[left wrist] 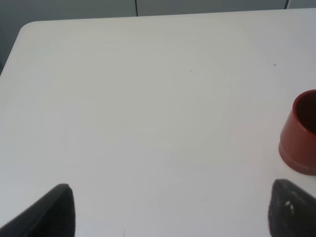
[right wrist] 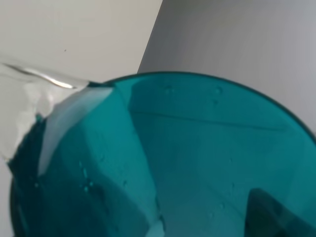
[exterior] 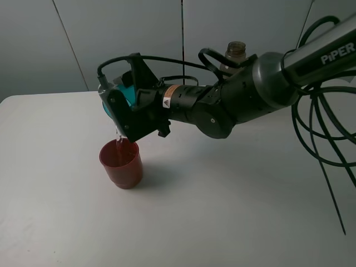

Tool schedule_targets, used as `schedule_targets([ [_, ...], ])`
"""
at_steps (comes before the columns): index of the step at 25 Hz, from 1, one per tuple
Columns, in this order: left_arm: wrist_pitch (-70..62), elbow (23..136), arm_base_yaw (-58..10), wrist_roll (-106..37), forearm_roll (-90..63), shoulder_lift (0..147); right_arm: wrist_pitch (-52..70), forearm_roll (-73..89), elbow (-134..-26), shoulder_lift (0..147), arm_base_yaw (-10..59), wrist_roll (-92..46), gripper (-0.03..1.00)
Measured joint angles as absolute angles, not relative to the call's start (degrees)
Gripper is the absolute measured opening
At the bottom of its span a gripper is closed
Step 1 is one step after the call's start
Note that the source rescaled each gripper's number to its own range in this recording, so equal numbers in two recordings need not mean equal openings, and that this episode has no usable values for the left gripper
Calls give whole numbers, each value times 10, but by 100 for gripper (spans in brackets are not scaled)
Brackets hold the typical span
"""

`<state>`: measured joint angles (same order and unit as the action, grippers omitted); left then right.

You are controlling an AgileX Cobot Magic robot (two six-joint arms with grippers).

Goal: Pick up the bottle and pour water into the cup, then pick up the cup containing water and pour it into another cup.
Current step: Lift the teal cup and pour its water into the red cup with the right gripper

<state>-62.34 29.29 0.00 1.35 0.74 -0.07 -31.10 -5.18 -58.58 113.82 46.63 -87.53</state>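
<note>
The teal cup (exterior: 129, 92) is tipped steeply over the red-brown cup (exterior: 123, 168), and my right gripper (exterior: 118, 104) is shut on it. A thin stream of water (exterior: 118, 134) runs from its rim into the red-brown cup, which stands upright on the white table (exterior: 222, 211). In the right wrist view the teal cup (right wrist: 197, 158) fills the frame, with water spilling over its lip (right wrist: 34, 94). The bottle's neck (exterior: 235, 53) shows behind the right arm; its body is hidden. My left gripper (left wrist: 173, 212) is open over bare table, with the red-brown cup (left wrist: 298, 143) off to one side.
Black cables (exterior: 322, 128) loop down at the right of the table behind the right arm. A grey wall stands close behind the table's far edge (exterior: 55, 95).
</note>
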Motion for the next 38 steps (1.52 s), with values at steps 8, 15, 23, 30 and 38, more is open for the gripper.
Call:
schedule_targets([
  [8, -623, 293, 0, 14, 7, -1, -323, -52, -586, 1138, 466, -933, 4],
  [15, -623, 293, 0, 14, 7, -1, -334, -56, -586, 1138, 466, -969, 4],
  [23, -623, 293, 0, 14, 7, -1, -335, -69, -586, 1138, 466, -994, 4],
  [30, -623, 293, 0, 14, 7, -1, -335, -79, -586, 1138, 466, -998, 4],
  [38, -623, 293, 0, 14, 7, -1, -335, -79, -586, 1138, 466, -998, 4],
])
